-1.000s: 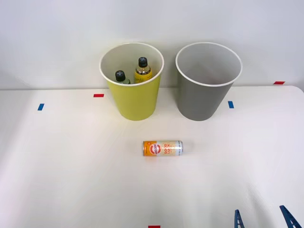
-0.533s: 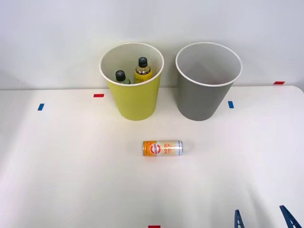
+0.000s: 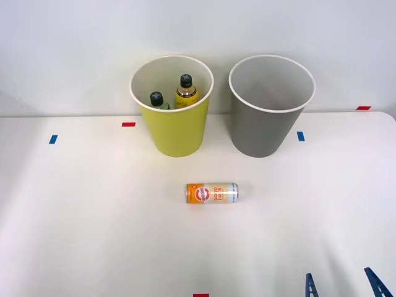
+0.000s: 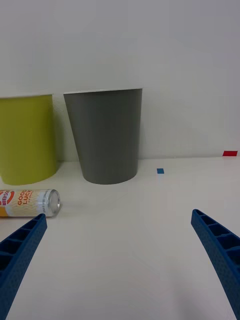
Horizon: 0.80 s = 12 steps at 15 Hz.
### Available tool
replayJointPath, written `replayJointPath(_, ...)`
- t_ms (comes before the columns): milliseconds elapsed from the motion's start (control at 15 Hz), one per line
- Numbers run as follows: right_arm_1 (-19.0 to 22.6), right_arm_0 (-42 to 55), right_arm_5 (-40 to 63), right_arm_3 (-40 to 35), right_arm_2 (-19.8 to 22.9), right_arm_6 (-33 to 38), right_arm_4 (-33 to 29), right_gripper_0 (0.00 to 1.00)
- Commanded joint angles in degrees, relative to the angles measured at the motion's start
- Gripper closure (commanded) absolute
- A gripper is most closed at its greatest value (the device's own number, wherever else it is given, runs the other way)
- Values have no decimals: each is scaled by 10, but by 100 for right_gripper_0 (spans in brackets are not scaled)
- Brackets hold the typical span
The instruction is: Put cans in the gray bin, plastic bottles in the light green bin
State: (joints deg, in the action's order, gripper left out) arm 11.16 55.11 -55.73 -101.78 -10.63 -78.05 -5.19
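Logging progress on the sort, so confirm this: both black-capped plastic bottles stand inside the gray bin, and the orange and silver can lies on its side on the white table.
Not quite. The front view shows both black-capped plastic bottles inside the tall yellow-green bin, not the tall gray bin. The slim orange and silver can does lie on its side on the white table.

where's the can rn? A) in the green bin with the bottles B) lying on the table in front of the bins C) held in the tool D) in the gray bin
B: the can lies on its side on the table, in front of the green bin and gray bin, apart from both; the open tool holds nothing.
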Motion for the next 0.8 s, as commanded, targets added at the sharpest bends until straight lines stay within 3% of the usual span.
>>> replayJointPath(67, 0, 0, 0, 0, 0, 0, 0, 0)
replayJointPath(800, 0, 0, 0, 0, 0, 0, 0, 0)
